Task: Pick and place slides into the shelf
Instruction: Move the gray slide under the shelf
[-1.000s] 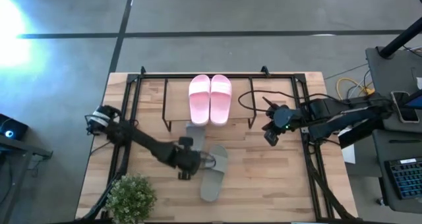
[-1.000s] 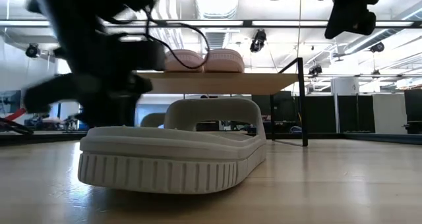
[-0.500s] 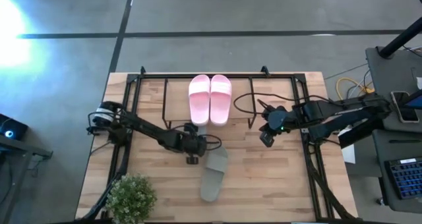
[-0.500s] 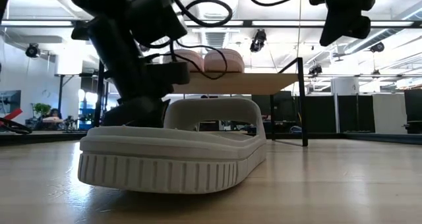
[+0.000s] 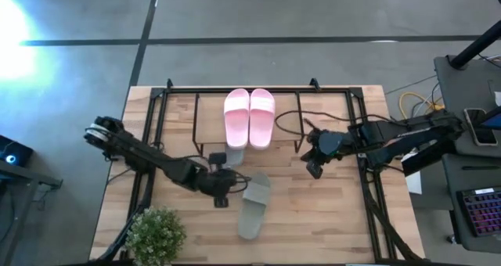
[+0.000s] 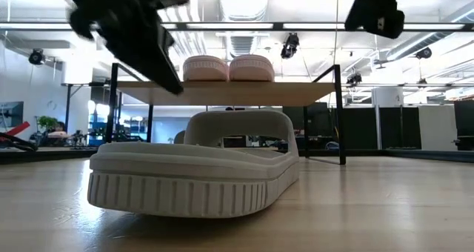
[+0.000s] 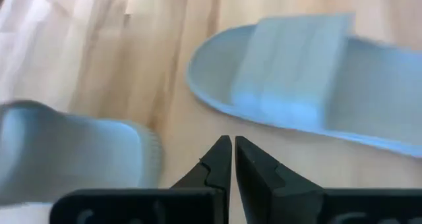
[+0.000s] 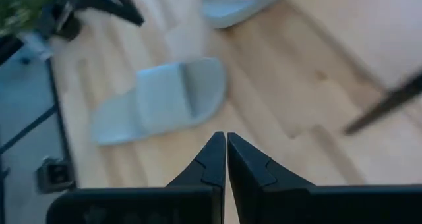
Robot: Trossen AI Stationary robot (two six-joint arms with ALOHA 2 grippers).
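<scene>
The pale pink pair (image 5: 249,117) sits side by side on the shelf's wooden top board (image 5: 207,117), also visible as the pink pair (image 6: 228,67) on the board (image 6: 296,93) in the low view. One grey-green slide (image 5: 254,204) lies sole-down on the table in front of the shelf. The second grey-green slide (image 5: 233,156) lies on the table with one end under the board. My left gripper (image 5: 222,191) hovers shut between these two, just left of the near one; its wrist view shows the shut fingers (image 7: 232,148) over bare wood. My right gripper (image 5: 313,168) hangs shut by the shelf's right legs.
A large black tube frame (image 5: 160,102) runs around the table's far and side edges. A small green plant (image 5: 155,233) stands at the near left corner. Cables (image 5: 293,117) loop beside the shelf's right end. Bare wood (image 5: 321,219) lies near and to the right of the slide.
My left gripper reached toward the slide under the shelf, low by the table, then drew back toward the near edge and rose. My right gripper drifted a little toward the table's left and near edge. The near grey-green slide kept its place.
</scene>
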